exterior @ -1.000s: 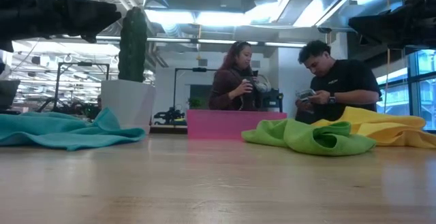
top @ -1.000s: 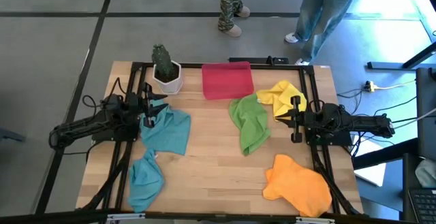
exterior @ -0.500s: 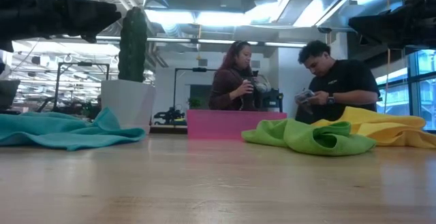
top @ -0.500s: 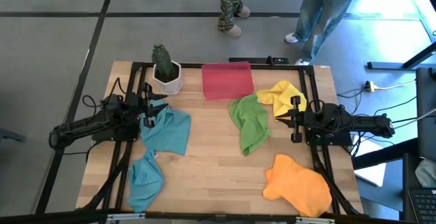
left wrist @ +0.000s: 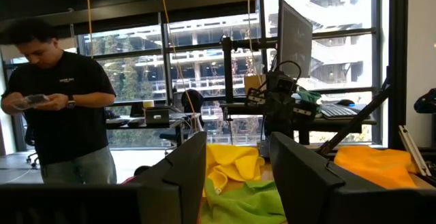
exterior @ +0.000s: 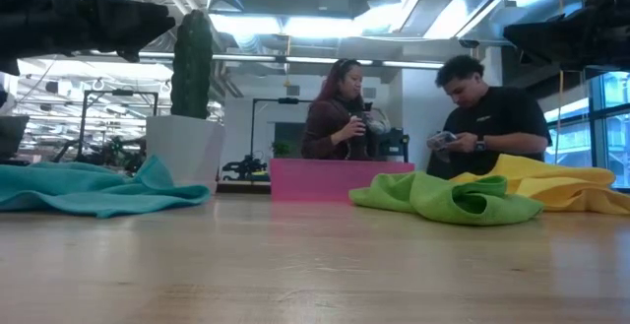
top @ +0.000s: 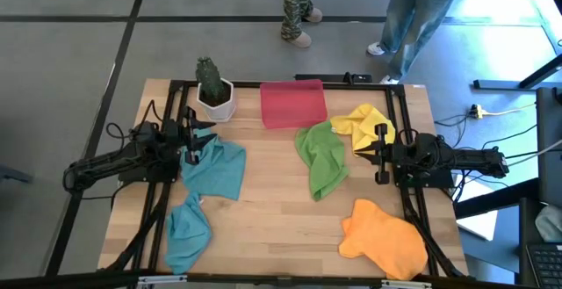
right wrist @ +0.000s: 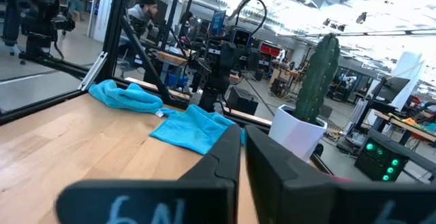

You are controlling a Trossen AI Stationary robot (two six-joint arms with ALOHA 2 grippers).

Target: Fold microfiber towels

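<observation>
Five towels lie crumpled on the wooden table: one teal (top: 215, 168) at the left, a second teal (top: 187, 232) at the near left, a lime green (top: 323, 162) in the middle, a yellow (top: 362, 124) at the far right and an orange (top: 384, 239) at the near right. My left gripper (top: 195, 138) hangs open at the left edge, raised over the first teal towel's rim; in its wrist view (left wrist: 238, 176) nothing sits between the fingers. My right gripper (top: 379, 153) hangs shut at the right edge, above the table beside the yellow towel, and also shows in its wrist view (right wrist: 243, 149).
A red tray (top: 292, 103) stands at the far middle edge and a cactus in a white pot (top: 213, 91) at the far left. A black frame (top: 399, 113) runs around the table. Two people (exterior: 413, 117) stand beyond the far edge. Bare wood (top: 272, 210) lies between the towels.
</observation>
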